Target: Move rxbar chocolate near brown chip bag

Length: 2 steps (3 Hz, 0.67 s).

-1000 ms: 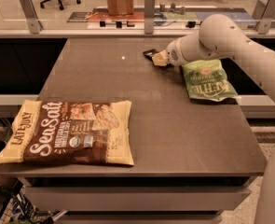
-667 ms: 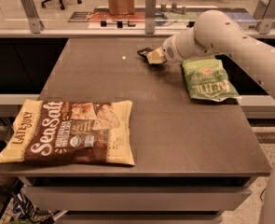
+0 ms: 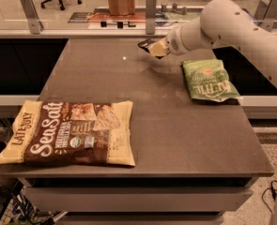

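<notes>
The gripper (image 3: 156, 48) is hanging over the far edge of the surface (image 3: 175, 125), right of its middle. Its fingers are clamping one end of the rxbar chocolate (image 3: 144, 43), whose dark wrapper is poking out leftward, seemingly clear of the top. The brown chip bag (image 3: 67, 134) is lying at the near-left corner, well apart, and the green bag (image 3: 207, 80) is sitting by the right edge. I am judging the carry to be the step in hand. It is calling for a diagonal sweep toward the near-left corner, lowering the bar just beside the bag's right edge without overlapping it, then releasing.
</notes>
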Tool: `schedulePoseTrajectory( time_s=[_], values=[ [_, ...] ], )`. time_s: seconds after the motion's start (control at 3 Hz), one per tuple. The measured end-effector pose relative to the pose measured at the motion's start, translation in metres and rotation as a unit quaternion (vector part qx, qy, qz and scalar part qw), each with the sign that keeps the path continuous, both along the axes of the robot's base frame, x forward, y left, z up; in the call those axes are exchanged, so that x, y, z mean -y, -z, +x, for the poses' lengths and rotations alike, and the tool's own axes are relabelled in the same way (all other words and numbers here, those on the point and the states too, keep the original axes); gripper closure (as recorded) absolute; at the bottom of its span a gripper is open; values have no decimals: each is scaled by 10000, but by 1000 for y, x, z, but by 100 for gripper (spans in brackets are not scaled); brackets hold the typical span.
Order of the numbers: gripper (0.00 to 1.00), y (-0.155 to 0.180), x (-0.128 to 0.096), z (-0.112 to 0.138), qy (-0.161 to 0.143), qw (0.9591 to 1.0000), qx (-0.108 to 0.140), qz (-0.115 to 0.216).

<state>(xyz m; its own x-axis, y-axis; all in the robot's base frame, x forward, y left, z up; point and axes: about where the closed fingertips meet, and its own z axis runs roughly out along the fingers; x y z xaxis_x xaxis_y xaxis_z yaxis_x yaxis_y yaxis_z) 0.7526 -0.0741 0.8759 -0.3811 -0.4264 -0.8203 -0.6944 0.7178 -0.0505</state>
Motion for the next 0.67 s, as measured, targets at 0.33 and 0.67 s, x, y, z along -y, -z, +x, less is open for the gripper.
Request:
schedulePoseTrajectory(
  time_s=[0.33,0.67],
  values=[
    [100,-23,13,1,-216,9998,11,-49],
    [100,-53,33,-7,-379,9992,-73,-141]
  ],
)
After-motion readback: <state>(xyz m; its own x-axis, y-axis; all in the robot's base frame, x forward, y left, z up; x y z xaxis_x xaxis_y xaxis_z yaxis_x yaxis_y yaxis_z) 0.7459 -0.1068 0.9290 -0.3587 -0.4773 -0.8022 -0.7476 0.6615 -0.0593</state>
